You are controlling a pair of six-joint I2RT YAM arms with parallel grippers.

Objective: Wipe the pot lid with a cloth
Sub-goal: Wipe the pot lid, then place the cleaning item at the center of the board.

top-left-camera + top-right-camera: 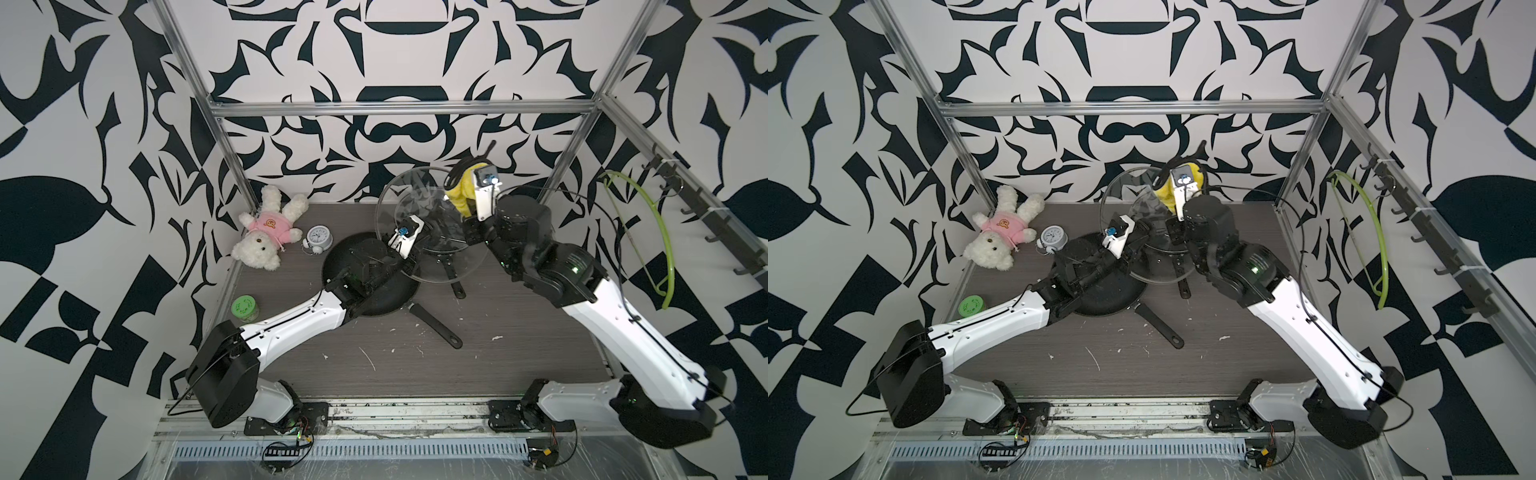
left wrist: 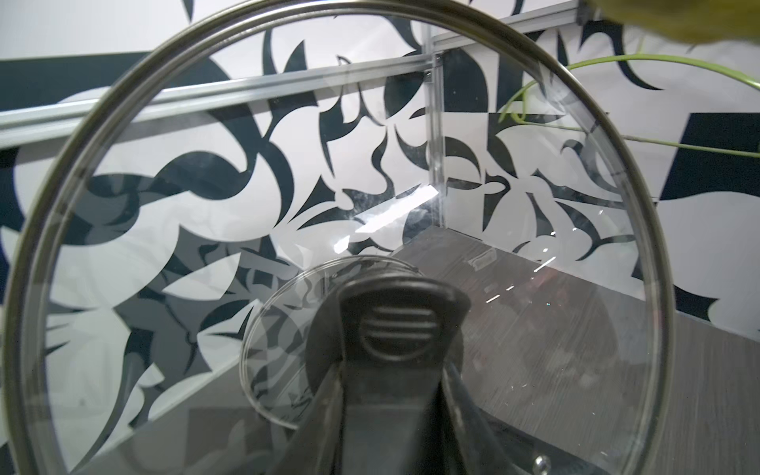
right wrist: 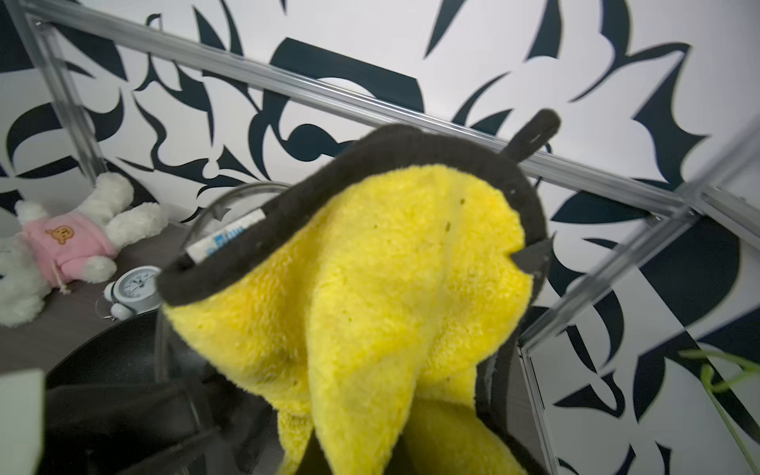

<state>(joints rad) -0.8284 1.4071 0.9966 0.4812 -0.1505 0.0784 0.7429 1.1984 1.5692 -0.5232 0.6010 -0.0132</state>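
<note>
Left wrist view: left gripper (image 2: pixel 395 370) is clamped on the knob (image 2: pixel 397 329) of the pot lid (image 2: pixel 205 197), jaws pinching it from both sides. The glass stands near vertical, clear of the table (image 1: pixel 415 365). I read that as a presentation hold: the knob is the only solid grab, and tilting the lid up gives the cloth (image 3: pixel 370 288) a free face to work on. The cloth is bunched in the right gripper (image 1: pixel 457 185), jaws closed tight on it. Its yellow pile hangs forward, with the dark trim and loop (image 3: pixel 534 127) at the far end. It sits up at the lid's rim; whether it touches the glass I can't tell from any view. My guess is mid-wipe or about to start, and I can't judge how much is done. Through the glass I see a second, smaller glass lid (image 2: pixel 279 329) lower down, not the one being worked. The table is dark grey woodgrain with white flecks and scratches toward the front. A black frying pan (image 1: pixel 386 301) lies under the left arm. On the left are a green-lidded jar (image 1: pixel 245 309) and, further back, an alarm clock (image 1: pixel 319 237) and a white teddy (image 1: pixel 266 228) in a pink top against the back wall (image 1: pixel 291 137). All the walls are black-and-white pattern. An aluminium frame (image 1: pixel 399 109) runs across the back, and a green hoop (image 1: pixel 670 249) hangs off the hook rail (image 1: pixel 702 208) on the right.
</note>
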